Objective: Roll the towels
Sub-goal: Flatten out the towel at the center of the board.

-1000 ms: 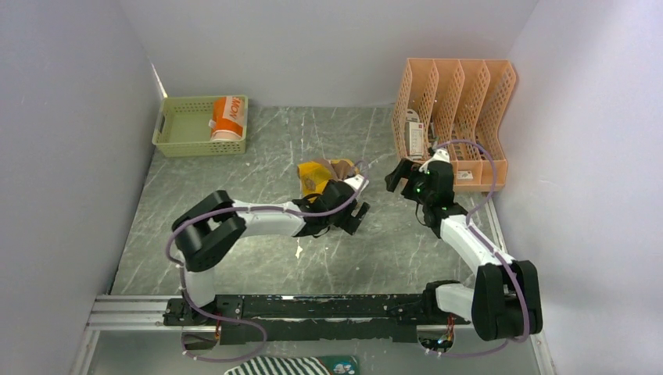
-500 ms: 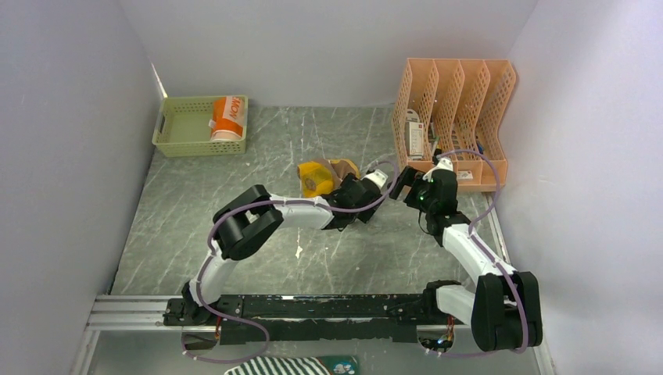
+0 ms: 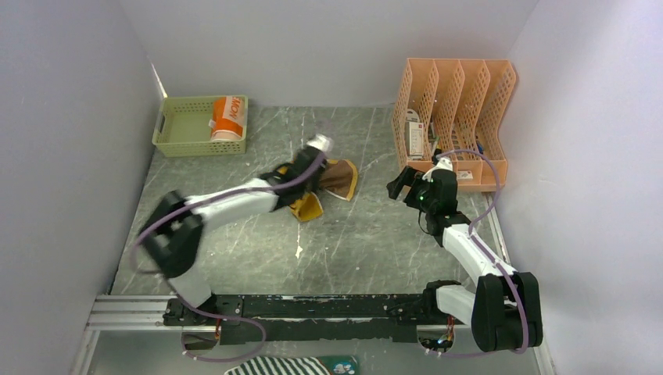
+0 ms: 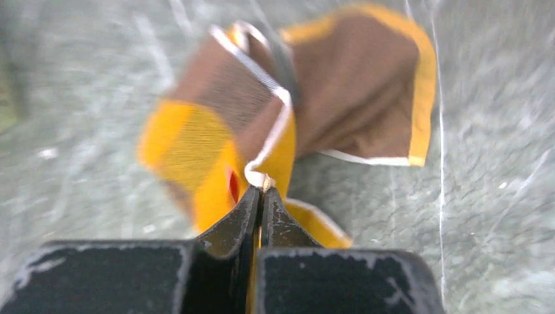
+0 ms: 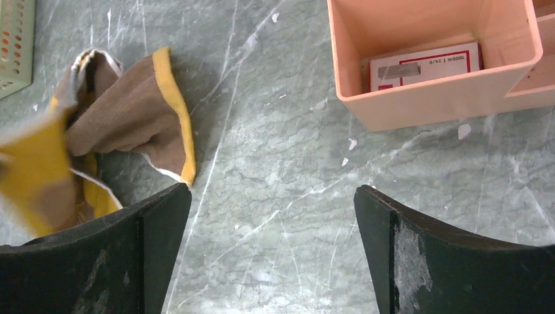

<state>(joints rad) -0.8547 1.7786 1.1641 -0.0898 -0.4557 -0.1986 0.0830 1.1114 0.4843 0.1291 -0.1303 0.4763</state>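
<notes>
The yellow towel with brown print (image 3: 338, 178) lies crumpled mid-table, one yellow flap (image 3: 307, 208) pulled toward the near side. My left gripper (image 3: 303, 191) is over it, and the left wrist view shows that gripper (image 4: 262, 191) shut on the white-piped edge of the towel (image 4: 353, 98). An orange-and-white printed container lies in the green basket (image 3: 199, 148) at the back left. My right gripper (image 3: 400, 181) hovers to the right of the yellow towel. In its wrist view the right gripper (image 5: 271, 190) is open over bare table, the towel (image 5: 131, 111) at the left.
An orange file organiser (image 3: 457, 101) stands at the back right, close behind my right gripper; one of its slots (image 5: 432, 91) holds a small white box (image 5: 422, 63). A black-and-white striped cloth (image 3: 274, 366) lies below the arm rail at the near edge.
My left arm swung left across the yellow towel and its jaws closed on the towel's edge. The towel has been dragged partly open toward the near side. The right arm barely moved.
</notes>
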